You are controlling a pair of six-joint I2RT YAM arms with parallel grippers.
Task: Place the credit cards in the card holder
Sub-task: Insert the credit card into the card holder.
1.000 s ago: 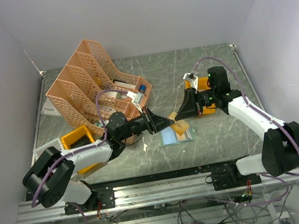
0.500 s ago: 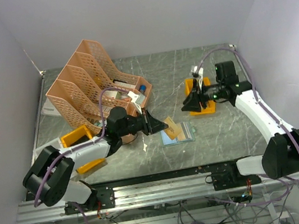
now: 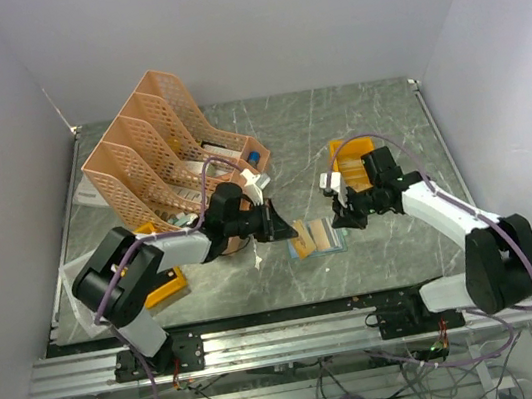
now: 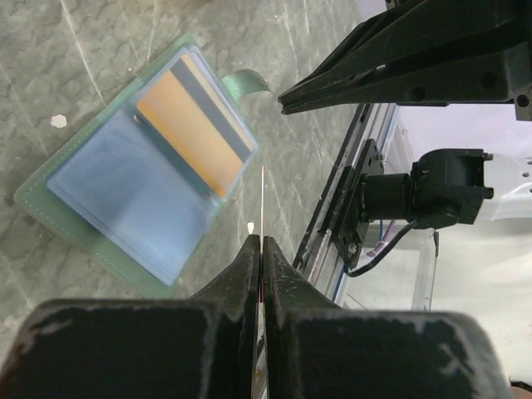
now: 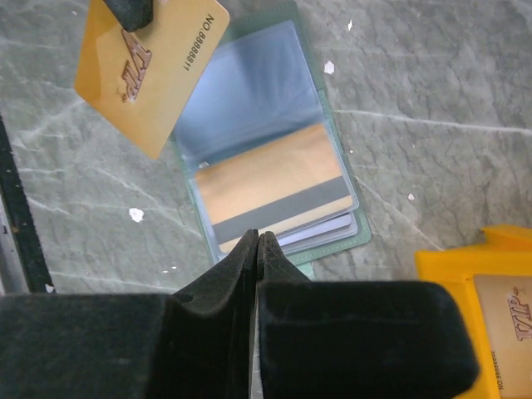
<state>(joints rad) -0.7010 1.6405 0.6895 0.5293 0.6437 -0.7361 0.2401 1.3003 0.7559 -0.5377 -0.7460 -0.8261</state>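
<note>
My right gripper [image 5: 256,237] has swung in from the orange plastic bin [image 5: 449,266]; pinched shut and empty, it hangs over the open grey-green folding card holder [image 5: 249,100] on the table [image 3: 374,112]. My left gripper [image 4: 262,241] clamps a thin gold plastic card [image 5: 154,75] beside it.

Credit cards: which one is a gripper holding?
The gold card pinched by the left gripper; a second card sits sleeved in the card holder, a third card lies in the orange bin.
</note>
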